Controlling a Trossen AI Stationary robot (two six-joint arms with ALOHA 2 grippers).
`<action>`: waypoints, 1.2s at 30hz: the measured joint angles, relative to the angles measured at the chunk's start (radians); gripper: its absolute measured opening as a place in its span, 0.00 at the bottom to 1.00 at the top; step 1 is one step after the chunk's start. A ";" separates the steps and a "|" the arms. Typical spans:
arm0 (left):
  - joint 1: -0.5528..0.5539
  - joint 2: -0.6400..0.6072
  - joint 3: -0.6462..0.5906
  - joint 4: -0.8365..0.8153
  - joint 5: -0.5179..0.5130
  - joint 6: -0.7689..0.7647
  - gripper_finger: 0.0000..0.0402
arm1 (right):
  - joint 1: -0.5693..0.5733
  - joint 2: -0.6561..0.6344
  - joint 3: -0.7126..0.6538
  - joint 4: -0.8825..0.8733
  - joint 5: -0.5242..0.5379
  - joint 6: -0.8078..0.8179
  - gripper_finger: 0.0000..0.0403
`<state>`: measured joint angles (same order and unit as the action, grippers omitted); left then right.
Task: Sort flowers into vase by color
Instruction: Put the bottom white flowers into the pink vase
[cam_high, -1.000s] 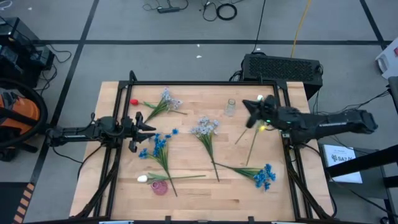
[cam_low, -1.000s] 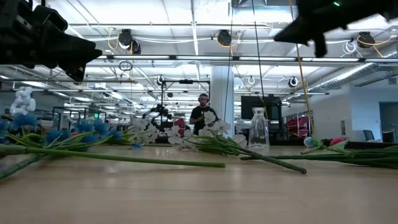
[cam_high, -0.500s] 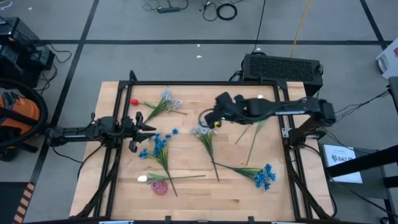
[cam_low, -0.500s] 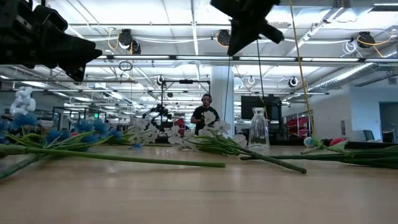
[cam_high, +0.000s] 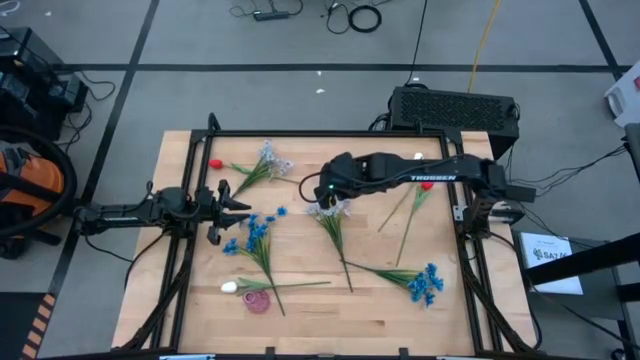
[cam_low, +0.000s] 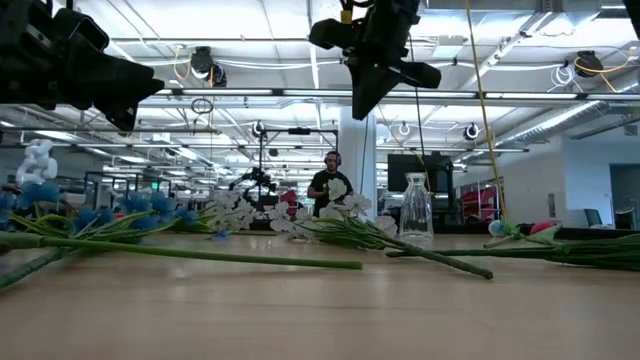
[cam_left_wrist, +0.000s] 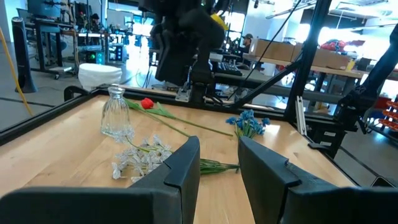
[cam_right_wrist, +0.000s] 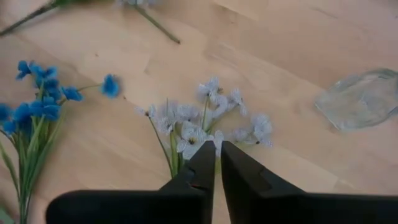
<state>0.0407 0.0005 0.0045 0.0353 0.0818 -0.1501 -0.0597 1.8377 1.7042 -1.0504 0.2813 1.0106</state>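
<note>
"TROSSEN" on right arm (cam_high: 432, 179)

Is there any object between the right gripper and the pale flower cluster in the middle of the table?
Nothing visible does. The right gripper hangs above the pale flower cluster, fingers almost together, and only bare table shows around the blossoms. The clear vase stands off to one side, and the blue flowers lie apart on the other side.

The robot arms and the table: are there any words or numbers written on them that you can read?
"TROSSEN": white letters along the right arm in the high view, small but just readable.
White sheet on the floor right of the table: dark print, too small to read.
Nothing else readable in any view.
</note>
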 joint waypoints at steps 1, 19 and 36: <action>0.000 0.000 0.000 0.000 0.000 0.000 0.29 | 0.000 0.001 0.000 0.000 -0.001 0.000 0.08; 0.000 0.000 0.000 0.000 0.000 0.000 0.29 | 0.000 0.005 0.000 -0.001 0.000 -0.001 0.38; 0.000 0.000 0.000 0.000 0.000 0.000 0.29 | 0.000 0.005 0.000 0.001 0.005 -0.050 0.43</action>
<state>0.0408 0.0006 0.0046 0.0355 0.0818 -0.1501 -0.0597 1.8423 1.7039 -1.0493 0.2863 0.9603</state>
